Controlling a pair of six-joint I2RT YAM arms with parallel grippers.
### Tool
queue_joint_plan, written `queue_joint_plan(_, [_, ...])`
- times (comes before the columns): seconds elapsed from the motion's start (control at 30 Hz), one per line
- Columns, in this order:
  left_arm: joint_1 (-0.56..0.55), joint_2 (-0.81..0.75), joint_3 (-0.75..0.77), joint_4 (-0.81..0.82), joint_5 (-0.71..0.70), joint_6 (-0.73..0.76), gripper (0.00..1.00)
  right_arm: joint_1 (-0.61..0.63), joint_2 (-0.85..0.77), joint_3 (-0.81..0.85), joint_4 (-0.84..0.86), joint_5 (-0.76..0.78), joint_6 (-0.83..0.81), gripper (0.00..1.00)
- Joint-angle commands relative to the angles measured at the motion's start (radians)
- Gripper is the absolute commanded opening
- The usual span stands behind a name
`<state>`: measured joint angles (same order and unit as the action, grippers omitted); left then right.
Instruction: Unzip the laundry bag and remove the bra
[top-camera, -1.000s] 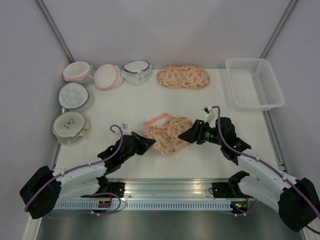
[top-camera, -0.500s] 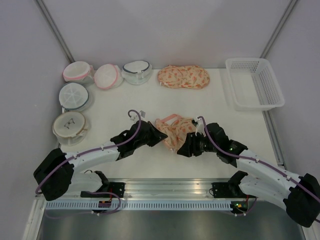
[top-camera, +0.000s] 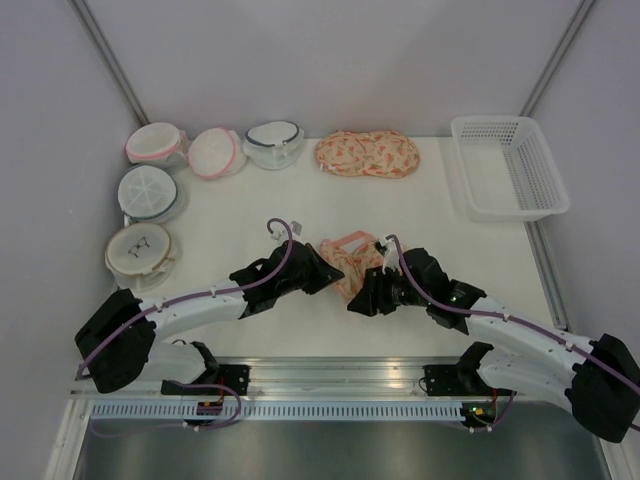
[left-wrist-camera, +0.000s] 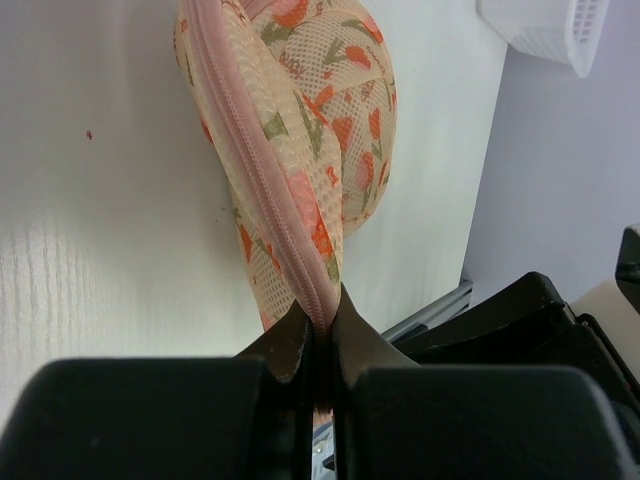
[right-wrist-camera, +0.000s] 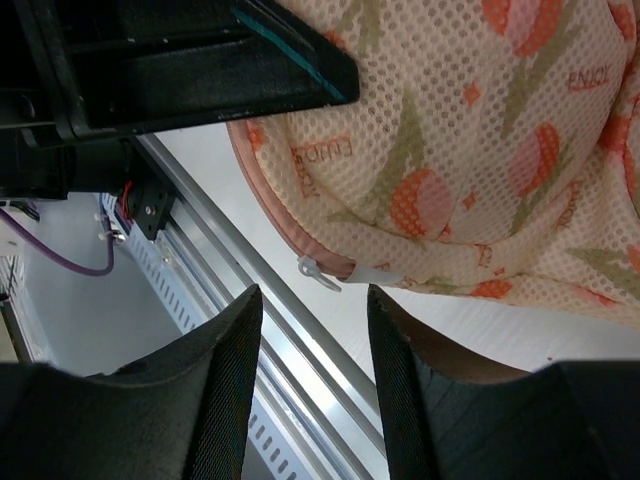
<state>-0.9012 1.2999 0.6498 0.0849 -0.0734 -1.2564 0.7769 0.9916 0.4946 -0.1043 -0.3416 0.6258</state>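
Unzipping step: my left hand (left-wrist-camera: 318, 335) is clamped on the trim (left-wrist-camera: 262, 165) of the bag (left-wrist-camera: 330, 110), right hand (right-wrist-camera: 314, 330) half open just below the zip pull (right-wrist-camera: 322, 271), so next I pinch and drag it.

So the worktop (top-camera: 260, 215) is plain white, with a faint wood grain up close. On the left, five round mesh wash bags sit on it. A pink-rimmed domed one (top-camera: 153, 143) is in the back corner, with another pink-rimmed one (top-camera: 214, 152) and a dark-grey-rimmed one (top-camera: 273, 143) beside it along the back. A blue-grey-rimmed one (top-camera: 150, 190) and a beige-rimmed one (top-camera: 139, 252) run down the left edge. Back middle, a peach orange-printed peanut-shaped zip case (top-camera: 367, 154) lies flat. Back right corner has a white plastic lattice basket (top-camera: 470, 190). Front middle, the matching peach printed laundry bag (top-camera: 352, 258) is bunched up, and I can't tell how much of it touches the top.
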Motion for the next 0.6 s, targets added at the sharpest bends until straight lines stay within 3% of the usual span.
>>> queue_joint_plan(0.0, [-0.015,0.016,0.025,0.015,0.027,-0.001,0.02,0.004,0.012,0.006,0.081,0.009,0.032,0.52])
queue_joint_plan(0.57, [-0.018,0.027,0.019,0.079,0.037,-0.031,0.02,0.012,-0.03,-0.117,0.222,-0.013,0.147,0.5])
